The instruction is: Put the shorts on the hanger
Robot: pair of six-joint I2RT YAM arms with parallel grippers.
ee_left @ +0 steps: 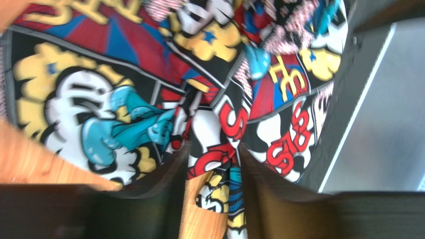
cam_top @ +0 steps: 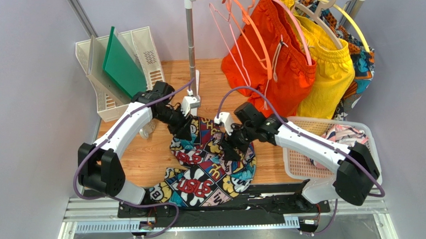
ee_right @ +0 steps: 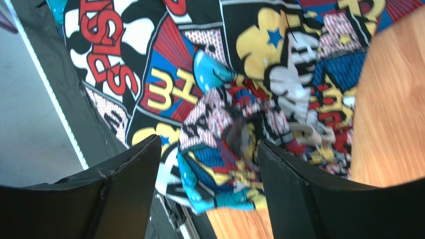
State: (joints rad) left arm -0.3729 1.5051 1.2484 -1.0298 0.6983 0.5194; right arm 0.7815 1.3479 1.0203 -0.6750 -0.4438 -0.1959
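The comic-print shorts [cam_top: 206,165] lie bunched on the wooden table between the two arms, one part reaching the front edge. My left gripper [cam_top: 185,132] is at their far left edge. In the left wrist view, the jaws [ee_left: 213,149] are partly open around a fold of the shorts [ee_left: 149,74]. My right gripper [cam_top: 230,151] is over the middle of the shorts. Its jaws [ee_right: 209,144] stand wide apart with a loose bunch of the shorts [ee_right: 239,99] between them, not clamped. The thin pale pink hanger [cam_top: 216,18] hangs on the rail at the back.
Plain orange shorts [cam_top: 272,63] and yellow shorts [cam_top: 329,71] hang on the rail, beside a thicker orange hanger [cam_top: 257,36]. The rack's upright pole [cam_top: 190,39] stands behind the left gripper. A white basket [cam_top: 356,128] is at the right. A file rack holding a green board [cam_top: 120,61] is at the back left.
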